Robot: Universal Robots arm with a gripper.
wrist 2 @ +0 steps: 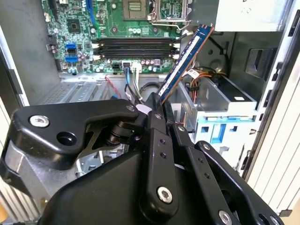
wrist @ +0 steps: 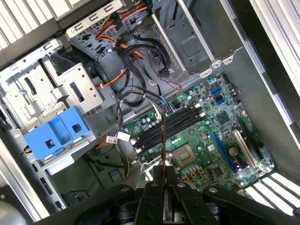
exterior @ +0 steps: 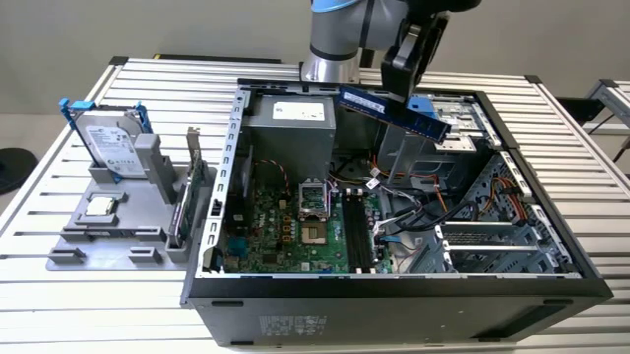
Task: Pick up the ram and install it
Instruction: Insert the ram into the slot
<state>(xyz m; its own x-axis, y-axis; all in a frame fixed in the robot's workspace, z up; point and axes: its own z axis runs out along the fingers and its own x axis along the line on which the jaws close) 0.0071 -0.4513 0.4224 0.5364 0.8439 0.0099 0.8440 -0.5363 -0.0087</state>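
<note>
Above the open case (exterior: 394,299), your pincer (exterior: 394,90) was clamped on the tilted ram (exterior: 399,112); you needed it level and parallel over the slots (wrist: 183,119).

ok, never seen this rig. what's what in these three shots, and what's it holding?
One robot arm with a pincer works over an open computer case on a slatted table. The exterior view comes from a camera off the arm. Both wrist views ride on the arm and look past the pincer into the case. The pincer is shut on the ram, held tilted in the air over the case. On the exterior view's left, a grey holder carries a hard drive.
</note>
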